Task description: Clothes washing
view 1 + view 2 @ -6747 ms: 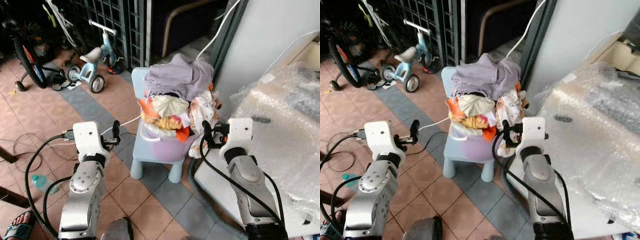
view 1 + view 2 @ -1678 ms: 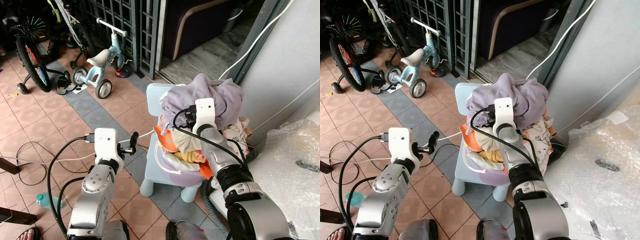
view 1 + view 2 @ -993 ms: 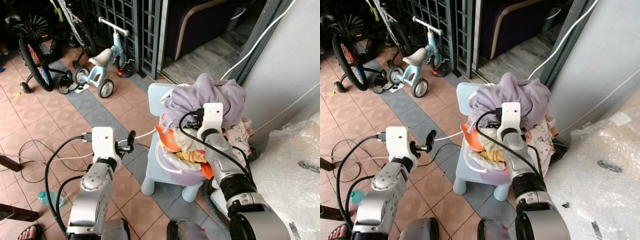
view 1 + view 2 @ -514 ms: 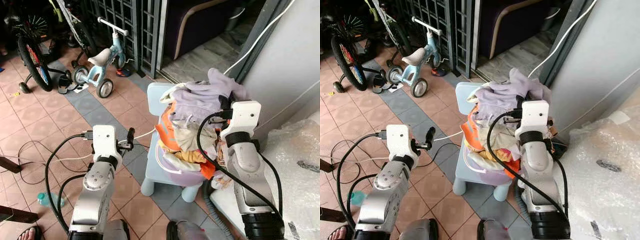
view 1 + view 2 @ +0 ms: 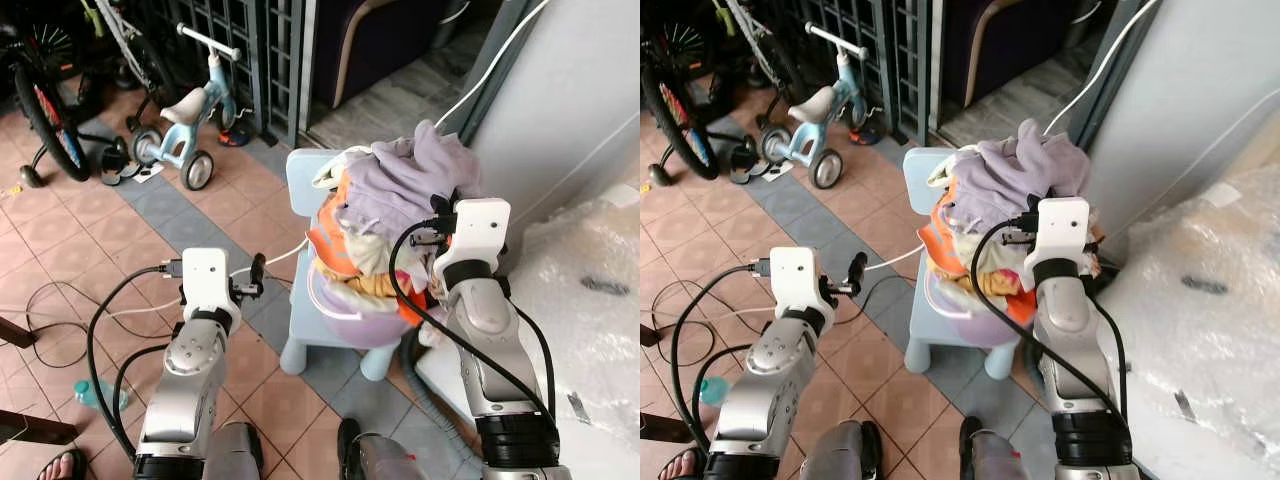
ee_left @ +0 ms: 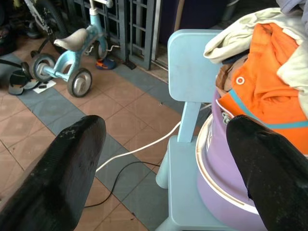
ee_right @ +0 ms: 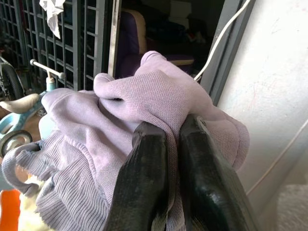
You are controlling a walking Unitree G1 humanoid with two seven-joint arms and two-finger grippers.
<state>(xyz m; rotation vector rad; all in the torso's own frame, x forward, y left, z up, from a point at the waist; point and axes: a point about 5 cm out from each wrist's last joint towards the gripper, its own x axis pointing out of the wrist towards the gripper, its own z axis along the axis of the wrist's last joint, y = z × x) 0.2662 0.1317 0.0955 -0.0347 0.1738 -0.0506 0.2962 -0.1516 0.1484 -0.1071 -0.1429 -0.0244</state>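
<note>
One fold of the soft, light lilac sweater (image 7: 159, 101) atop the heaped basket (image 5: 345, 318) on the blue chair (image 5: 312, 330) sits clamped in my right pincer (image 7: 163, 144); my left pincer (image 6: 163, 159) gapes apart.

Premises: tiled home porch. Evidence: child's tricycle (image 5: 190, 120) and bicycle (image 5: 45, 95) parked by the metal door grille (image 5: 255, 50); heaped laundry basket (image 5: 350, 310) on a small blue chair (image 5: 305, 250) beside that grille.
</note>
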